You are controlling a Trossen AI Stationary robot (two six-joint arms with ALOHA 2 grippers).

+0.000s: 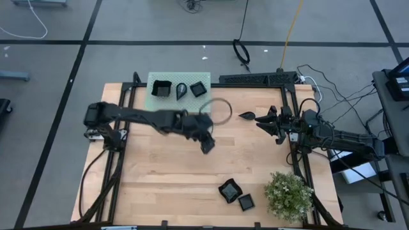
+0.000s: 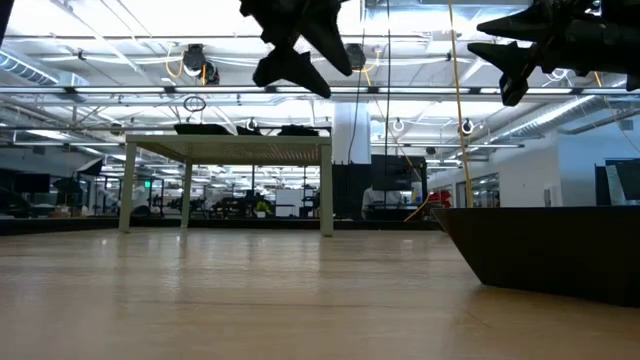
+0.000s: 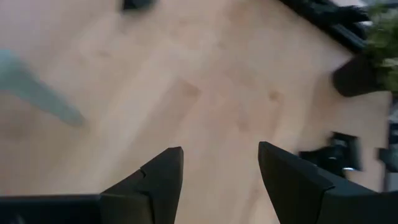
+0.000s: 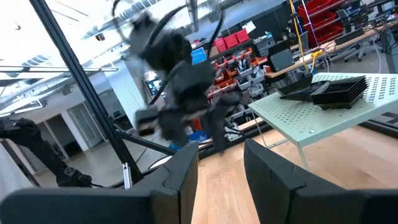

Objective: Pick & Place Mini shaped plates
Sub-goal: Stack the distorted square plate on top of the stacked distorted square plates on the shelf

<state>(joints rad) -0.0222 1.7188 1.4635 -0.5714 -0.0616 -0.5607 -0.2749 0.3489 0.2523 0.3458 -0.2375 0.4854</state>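
a: where are the little black plates?

b: three sit on the green platform (image 1: 174, 96) at the far edge of the table (image 1: 166, 166). there is a wavy dish (image 1: 160, 88), a leaf dish (image 1: 181, 90) and a square dish (image 1: 199, 88). from the right wrist view you can see a stack of plates (image 4: 336, 92) up on that platform.

a: any more?

b: yes. one leaf-shaped plate (image 1: 246, 115) lies on the wood near the right gripper (image 1: 266, 121). two more plates, a wavy one (image 1: 229, 190) and a small square one (image 1: 246, 202), lie at the near edge, just beside the potted plant (image 1: 289, 195).

a: what is the left gripper (image 1: 206, 142) doing?

b: it hangs over the middle of the table, up in the air. its two fingers (image 3: 160, 180) stand wide apart with only bare wood between them. it holds nothing.

a: and the right one?

b: it is up off the table too, on the right side, pointing toward the left arm. its fingers (image 4: 180, 177) have a gap between them and nothing is in the gap.

a: is it touching the leaf plate?

b: i think not, but from above it is hard to tell. the plate looks just in front of the tips.

a: what is that ring by the left arm?

b: a thin dark ring (image 1: 216, 110) hanging in the air from that arm.
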